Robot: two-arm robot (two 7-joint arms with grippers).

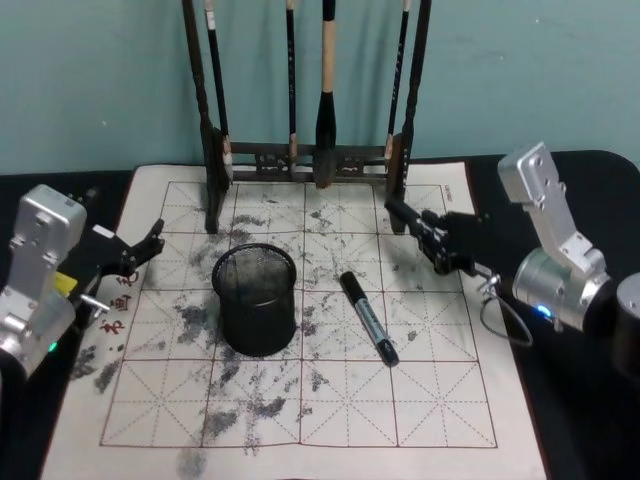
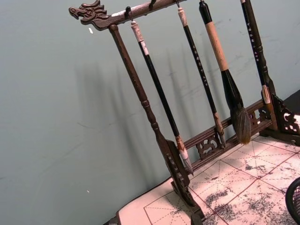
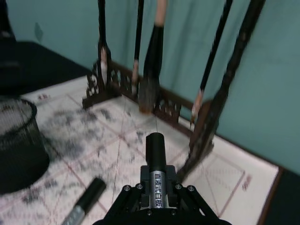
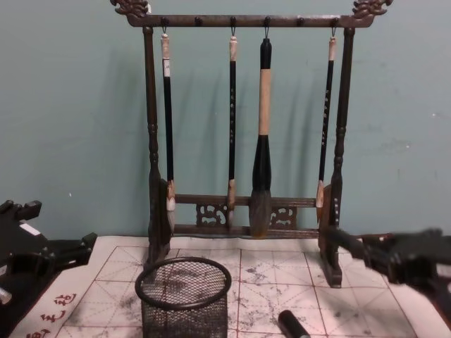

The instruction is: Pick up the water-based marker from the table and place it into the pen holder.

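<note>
The water-based marker point(image 1: 367, 317) is black with a grey label. It is held up in my right gripper; another marker lies flat on the table's cream mat point(image 1: 440, 400), just right of the pen holder point(image 1: 255, 298), a black wire-mesh cup standing upright near the mat's middle. My right gripper point(image 1: 412, 232) hovers closed on the water-based marker, behind and to the right of the other one. In the right wrist view the other marker point(image 3: 85, 204) lies close below, with the pen holder point(image 3: 18, 150) off to the side. My left gripper point(image 1: 152, 240) is open at the mat's left edge, holding nothing. The chest view shows the holder point(image 4: 183, 299) and the other marker's end point(image 4: 292, 324).
A tall dark wooden rack point(image 1: 300, 165) hung with several calligraphy brushes stands along the back of the mat, close behind my right gripper. The mat's front half is bare, ink-smudged grid. Black tabletop borders the mat on both sides.
</note>
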